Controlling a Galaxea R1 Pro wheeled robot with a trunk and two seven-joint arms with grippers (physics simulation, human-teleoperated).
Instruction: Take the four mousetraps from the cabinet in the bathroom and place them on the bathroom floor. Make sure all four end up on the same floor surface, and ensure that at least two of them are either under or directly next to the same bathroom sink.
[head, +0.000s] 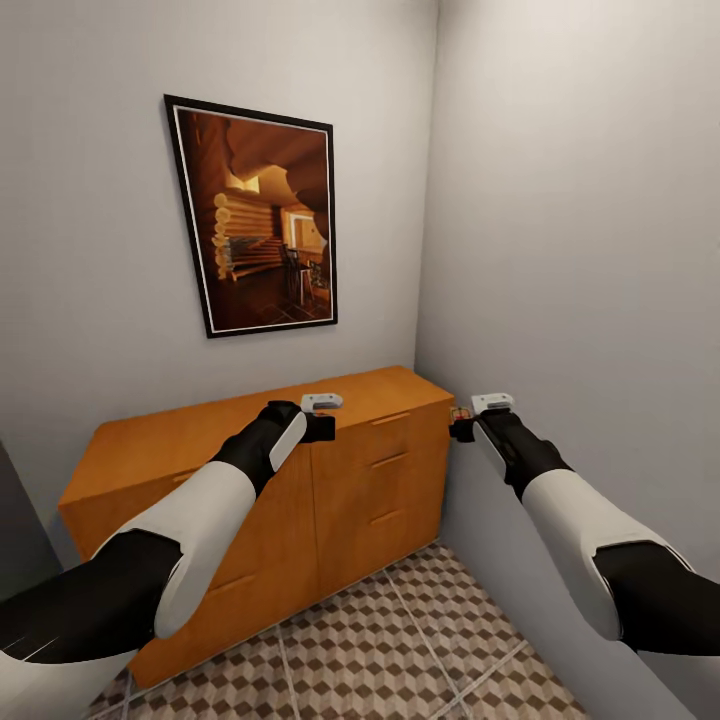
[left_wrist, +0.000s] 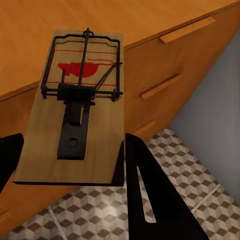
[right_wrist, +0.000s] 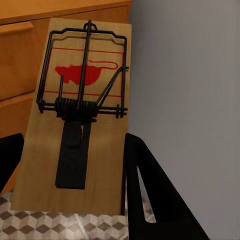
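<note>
My left gripper (head: 326, 427) hovers over the front edge of the orange-brown cabinet (head: 190, 440), shut on a mousetrap (left_wrist: 80, 115). That trap is a flat pale wooden board with black wire and a red mouse print, held between my fingers (left_wrist: 145, 180). Just past the cabinet's right end, close to the side wall, my right gripper (head: 461, 428) is shut on a second mousetrap (right_wrist: 80, 115) of the same look. The cube-patterned bathroom floor (head: 400, 650) lies below both. The sink is out of view.
The cabinet stands against the back wall in a narrow corner, its drawer fronts with slim bar handles (head: 390, 418) shut. A framed picture (head: 255, 215) hangs above it. The grey side wall (head: 580, 300) runs close along my right arm.
</note>
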